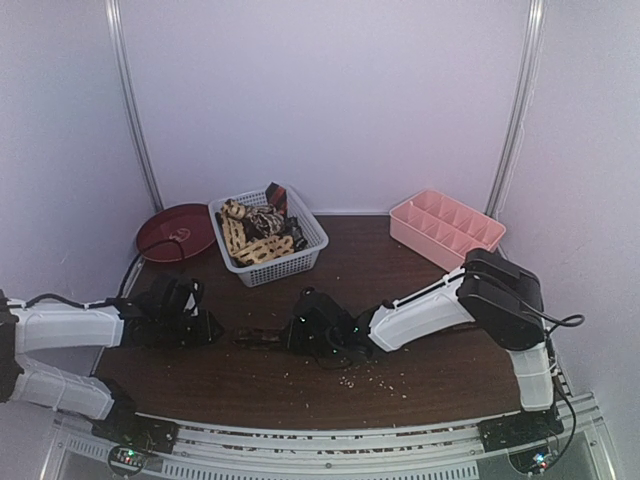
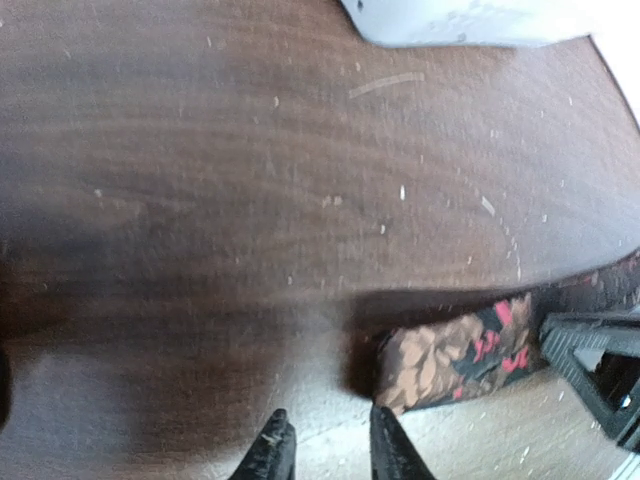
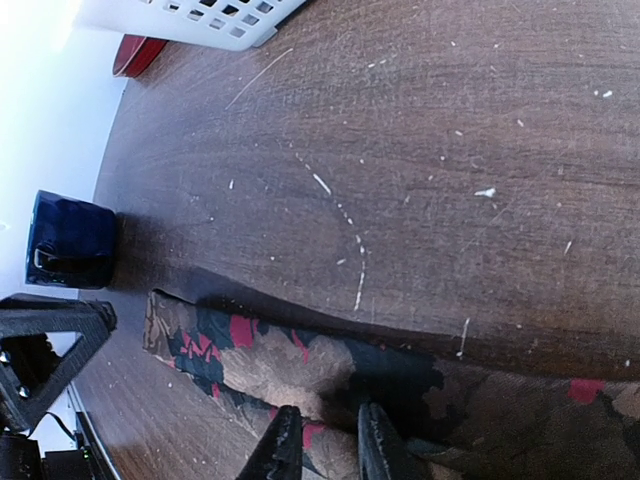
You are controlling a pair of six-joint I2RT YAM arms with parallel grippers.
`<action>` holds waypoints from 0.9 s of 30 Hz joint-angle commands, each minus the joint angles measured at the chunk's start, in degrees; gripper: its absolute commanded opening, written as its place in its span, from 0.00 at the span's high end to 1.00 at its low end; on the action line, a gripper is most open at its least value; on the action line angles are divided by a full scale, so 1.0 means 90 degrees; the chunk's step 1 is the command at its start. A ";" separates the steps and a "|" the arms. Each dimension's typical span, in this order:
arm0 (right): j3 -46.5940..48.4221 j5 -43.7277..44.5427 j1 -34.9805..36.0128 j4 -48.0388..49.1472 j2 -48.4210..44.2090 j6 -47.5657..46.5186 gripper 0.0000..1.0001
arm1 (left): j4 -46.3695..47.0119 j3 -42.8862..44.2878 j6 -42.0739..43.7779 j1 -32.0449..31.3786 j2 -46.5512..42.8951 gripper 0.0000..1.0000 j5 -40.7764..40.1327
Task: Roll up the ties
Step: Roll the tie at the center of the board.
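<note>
Left gripper (image 2: 325, 452), narrowly parted, empty, beside our tie (image 2: 455, 355).
We see it run rightward under the right gripper (image 3: 322, 445), narrow, grip unclear.

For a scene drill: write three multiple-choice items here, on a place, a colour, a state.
1. The pink divided plastic tray stands: A back right, B back left, C front centre.
2. The round plate beside the white lattice plastic basket is: A blue, B dark red, C green.
3. The floral fabric tie on the brown wooden table lies: A rolled tight, B knotted, C stretched out.
A, near the right wall; B, red all over; C, its length runs along the wood.
</note>
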 commanded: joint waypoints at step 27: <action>-0.0248 0.0467 0.0039 -0.0017 -0.0450 -0.0287 0.78 | 0.2660 -0.0668 -0.0727 0.0052 0.1086 0.63 0.1366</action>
